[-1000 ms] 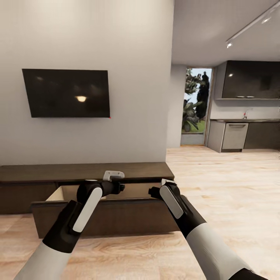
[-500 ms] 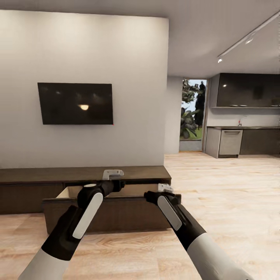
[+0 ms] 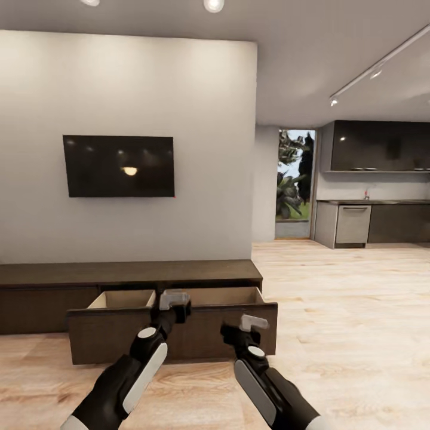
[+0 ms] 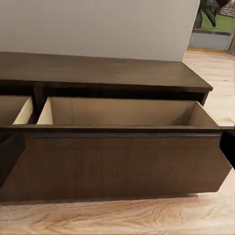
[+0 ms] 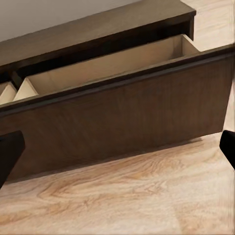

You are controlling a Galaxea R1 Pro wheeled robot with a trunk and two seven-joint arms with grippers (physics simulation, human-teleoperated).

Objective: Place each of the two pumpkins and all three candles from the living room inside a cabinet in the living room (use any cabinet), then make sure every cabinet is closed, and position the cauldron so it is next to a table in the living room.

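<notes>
No readable text, labels or numbers anywhere.

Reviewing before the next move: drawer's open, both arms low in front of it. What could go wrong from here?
1. The cabinet drawer stands pulled out and looks empty in the left wrist view; left like that, the closing step fails.
2. The left gripper sits close to the drawer front; driving forward could ram it.
3. Neither gripper seems to hold anything, so the items are likely yet to be fetched.
</notes>
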